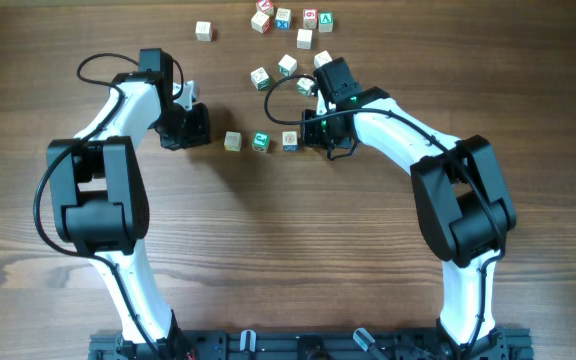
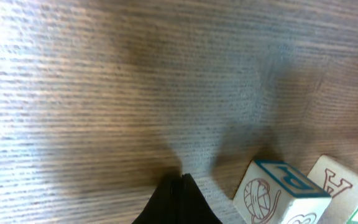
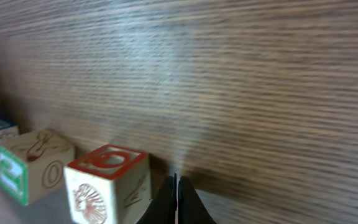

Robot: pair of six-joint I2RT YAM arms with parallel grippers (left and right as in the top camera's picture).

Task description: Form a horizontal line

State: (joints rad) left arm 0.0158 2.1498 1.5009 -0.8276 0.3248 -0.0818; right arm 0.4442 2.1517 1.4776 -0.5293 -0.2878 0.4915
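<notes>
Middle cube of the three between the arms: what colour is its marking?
Green on the middle cube; clearest in the overhead view.

The left arm (image 1: 118,108) and right arm (image 1: 400,132) rise from the base and bend inward at the elbows, wrists facing each other. The left gripper (image 2: 182,183) has its fingers pressed together into one dark point. The right gripper (image 3: 177,186) is closed too, its tips meeting.
</notes>
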